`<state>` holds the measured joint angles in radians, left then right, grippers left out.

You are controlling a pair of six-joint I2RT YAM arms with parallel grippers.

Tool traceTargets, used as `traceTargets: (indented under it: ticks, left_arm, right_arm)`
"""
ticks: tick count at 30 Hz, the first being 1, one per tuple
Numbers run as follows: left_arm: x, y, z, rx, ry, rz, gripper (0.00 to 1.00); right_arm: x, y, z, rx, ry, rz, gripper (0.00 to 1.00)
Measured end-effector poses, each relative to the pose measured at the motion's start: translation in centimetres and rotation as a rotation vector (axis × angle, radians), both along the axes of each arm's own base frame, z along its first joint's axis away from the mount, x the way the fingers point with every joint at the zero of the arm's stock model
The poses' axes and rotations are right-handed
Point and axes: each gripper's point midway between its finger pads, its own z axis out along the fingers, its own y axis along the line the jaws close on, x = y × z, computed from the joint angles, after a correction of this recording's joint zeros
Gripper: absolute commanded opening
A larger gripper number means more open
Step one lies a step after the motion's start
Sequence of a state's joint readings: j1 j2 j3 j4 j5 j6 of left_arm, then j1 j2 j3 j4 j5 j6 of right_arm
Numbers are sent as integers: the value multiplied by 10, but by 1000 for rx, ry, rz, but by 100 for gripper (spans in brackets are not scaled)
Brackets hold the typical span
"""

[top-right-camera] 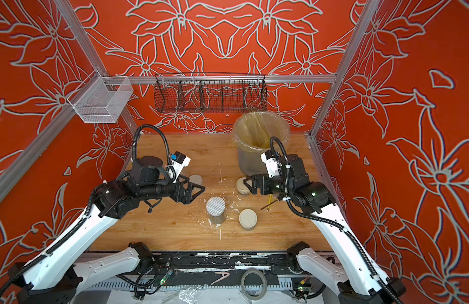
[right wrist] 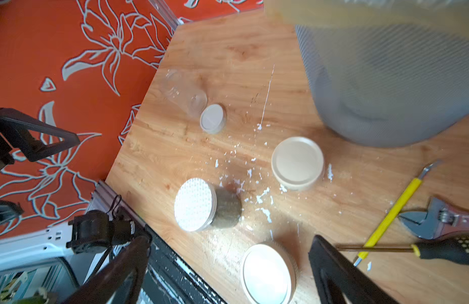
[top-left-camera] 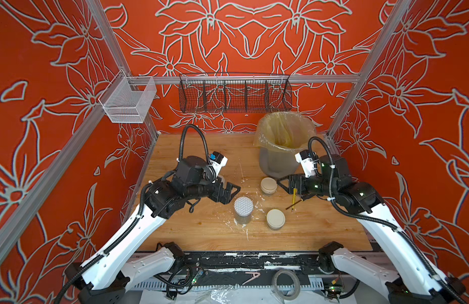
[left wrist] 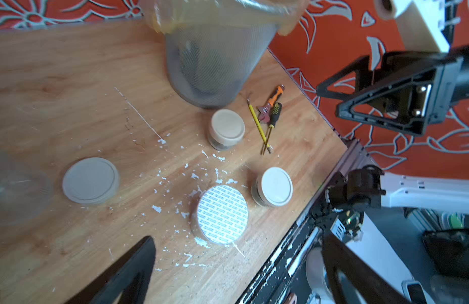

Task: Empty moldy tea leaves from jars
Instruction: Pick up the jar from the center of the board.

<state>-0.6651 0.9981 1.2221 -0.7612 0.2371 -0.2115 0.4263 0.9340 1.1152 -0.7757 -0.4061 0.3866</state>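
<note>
Cream and white lids cap three jars (top-left-camera: 243, 210) at lower centre on the surface (top-left-camera: 202, 231), tea leaves (right wrist: 227, 208) inside | likely light, slick-walled: grasp the body below the lid | left pincer (top-left-camera: 229, 194) and right pincer (top-left-camera: 283, 185) gape, empty.

White-shelled arms (top-left-camera: 134, 235), black corrugated cables (top-left-camera: 192, 126)

Orange-red walls (top-left-camera: 241, 39) with grey flower outlines close in beyond and beside the left gripper (top-left-camera: 232, 194) and right gripper (top-left-camera: 284, 186). Beneath both lies a pale wooden tabletop (top-left-camera: 202, 231); above and beyond hangs a black wire basket (top-left-camera: 234, 96).
</note>
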Motion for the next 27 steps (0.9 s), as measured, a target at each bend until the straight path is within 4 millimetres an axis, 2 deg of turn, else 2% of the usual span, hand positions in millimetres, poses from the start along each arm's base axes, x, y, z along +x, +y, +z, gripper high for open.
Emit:
traceTargets:
  ticks: [3, 6, 9, 14, 17, 23, 27]
  left_arm:
    - [-11, -17, -21, 85, -2, -57, 98]
    - [-13, -35, -47, 201, 0, -94, 98]
    - [-8, -49, -77, 322, 19, -115, 98]
    - [5, -60, -118, 472, 53, -122, 98]
    - [11, -59, -132, 525, 57, -112, 98]
    - [19, -55, -142, 569, 56, -84, 98]
    - [22, -56, -162, 608, 99, -87, 98]
  right_arm:
    - [-10, 3, -13, -6, 45, 20, 97]
    - [-17, 6, -27, -21, 93, 37, 97]
    - [-22, 7, -36, -32, 126, 45, 97]
    - [-23, 9, -37, -31, 136, 47, 97]
    - [-23, 10, -38, -32, 138, 49, 97]
    - [-21, 12, -38, -31, 136, 53, 97]
    - [-21, 14, -37, -28, 133, 56, 97]
